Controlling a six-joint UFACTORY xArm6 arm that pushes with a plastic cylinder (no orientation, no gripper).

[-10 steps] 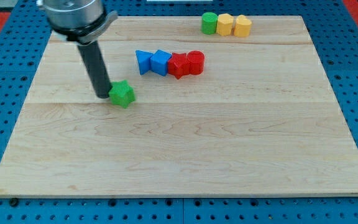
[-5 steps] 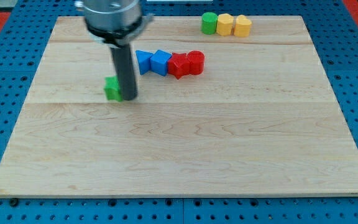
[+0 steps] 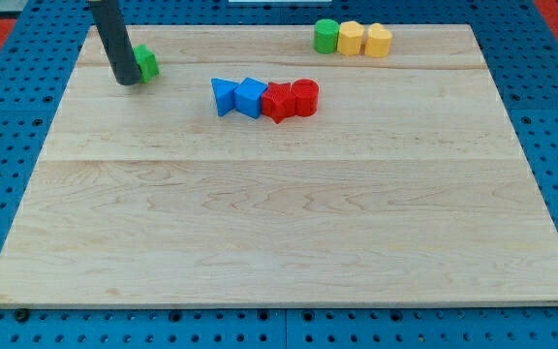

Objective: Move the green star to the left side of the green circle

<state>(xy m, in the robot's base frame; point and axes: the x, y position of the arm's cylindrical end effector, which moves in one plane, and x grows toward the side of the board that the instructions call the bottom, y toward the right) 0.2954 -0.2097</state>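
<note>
The green star (image 3: 145,63) lies near the board's top left, partly hidden behind my rod. My tip (image 3: 126,82) rests on the board touching the star's left side. The green circle (image 3: 326,36) stands at the view's top, right of centre, far to the right of the star. It is the leftmost of a row of three blocks.
Two yellow blocks (image 3: 353,39) (image 3: 379,41) sit right of the green circle. A row of two blue blocks (image 3: 225,96) (image 3: 251,98) and two red blocks (image 3: 278,101) (image 3: 304,97) lies mid-board, between the star and the circle. The wooden board (image 3: 279,233) sits on a blue pegboard.
The green star has moved up and to the left, from mid-left of the board to near the top left corner. My tip moved with it, from the star's right to its left.
</note>
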